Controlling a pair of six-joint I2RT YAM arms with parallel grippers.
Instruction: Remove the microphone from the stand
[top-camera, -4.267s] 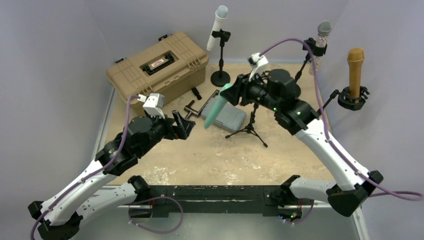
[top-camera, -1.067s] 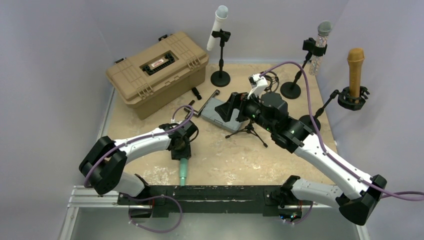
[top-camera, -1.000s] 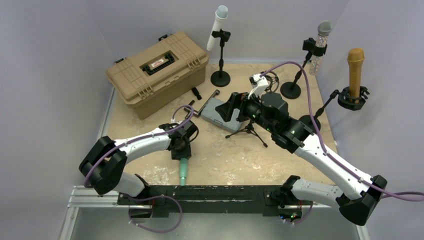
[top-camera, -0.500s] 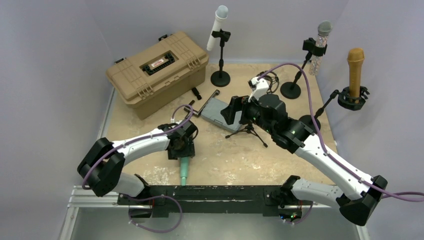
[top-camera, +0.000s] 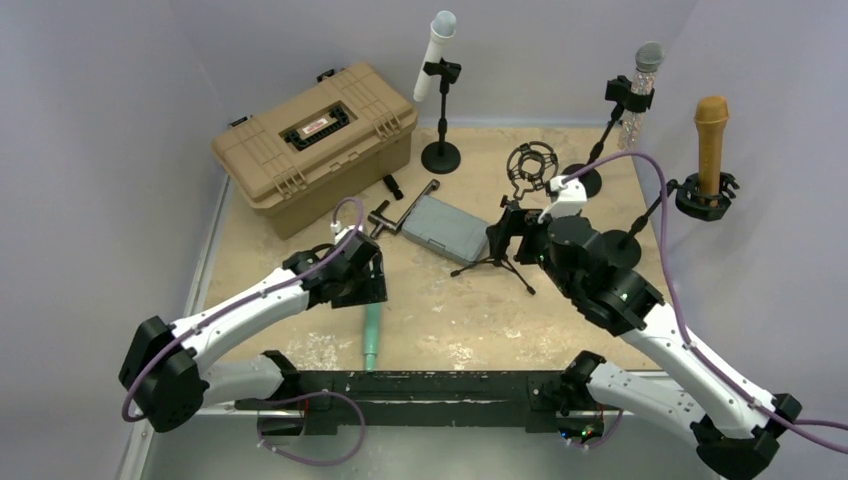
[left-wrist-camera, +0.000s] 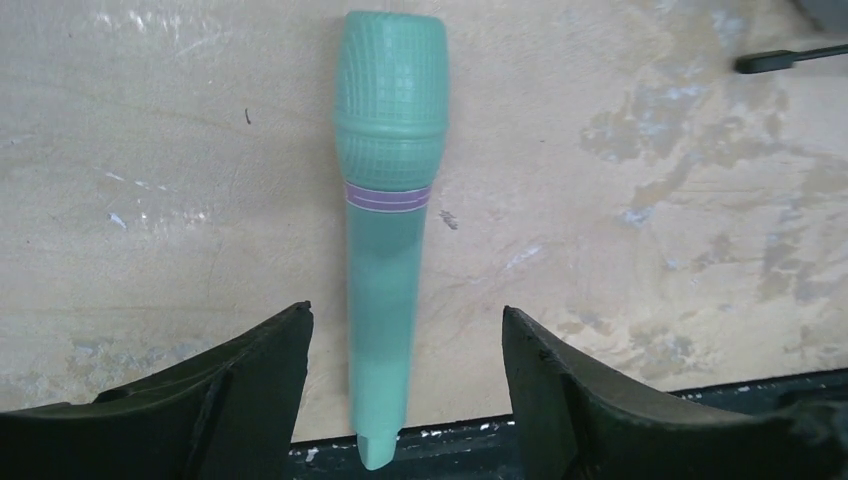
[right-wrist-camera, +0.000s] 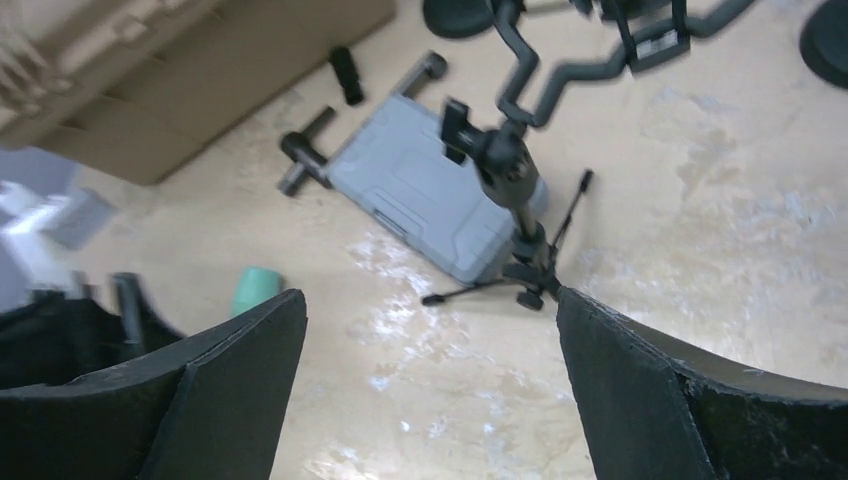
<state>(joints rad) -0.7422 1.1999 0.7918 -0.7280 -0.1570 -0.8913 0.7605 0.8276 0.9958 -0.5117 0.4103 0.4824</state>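
The teal microphone (left-wrist-camera: 385, 230) lies flat on the sandy tabletop (top-camera: 450, 320), directly under the left gripper (left-wrist-camera: 404, 318). Its grille end points away from the wrist and its tail end reaches the table's near edge. The gripper's two fingers (left-wrist-camera: 262, 365) stand apart, one on each side of the handle, with a gap on both sides and no contact, so nothing is held. From where I stand the gripper hangs just above the mic rather than down around it. I'd say the job is as good as done, since the mic rests on its own and is already off its mount.

The tripod stand (right-wrist-camera: 512, 190) is in front of the right gripper (right-wrist-camera: 428, 298), a little beyond its fingertips. Its spider-ring shock mount (top-camera: 528, 165) at the top is empty. That gripper's jaws are spread wide, with nothing between them and nothing touching them. It is moving near the stand, perhaps because it was the one that steadied or unloaded it.

Behind the stand's legs, farther from that gripper, a flat grey case (right-wrist-camera: 420, 200) lies on the table. Well beyond it is a tan hard case (top-camera: 315, 140).
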